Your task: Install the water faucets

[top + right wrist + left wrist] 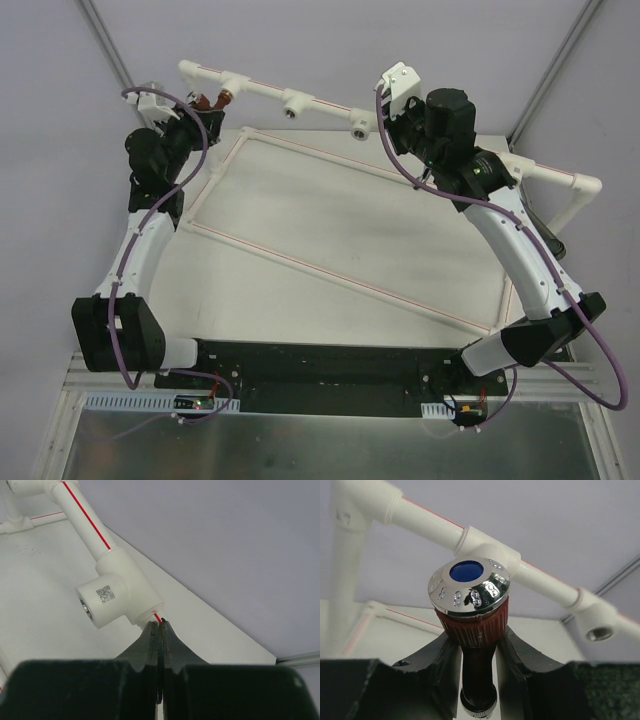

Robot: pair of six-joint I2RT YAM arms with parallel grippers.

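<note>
A reddish-brown water faucet [472, 622] with a chrome cap and a blue dot is held between the pads of my left gripper [477, 652], which is shut on its ribbed collar and stem. In the top view this faucet [210, 100] is at the back left, its brass end close to a white tee [232, 86] on the raised pipe. My right gripper [159, 626] is shut with nothing between its fingers. Its tips touch the red-striped pipe right beside another tee fitting [116, 600]. In the top view the right gripper [383, 118] sits by that tee [358, 125].
The raised white pipe [265, 92] crosses the back and carries four tees. One has an open brass-ringed socket [598, 633]. A flat frame of pipes [300, 258] lies on the white table [330, 210]. An elbow [585, 185] stands at the right.
</note>
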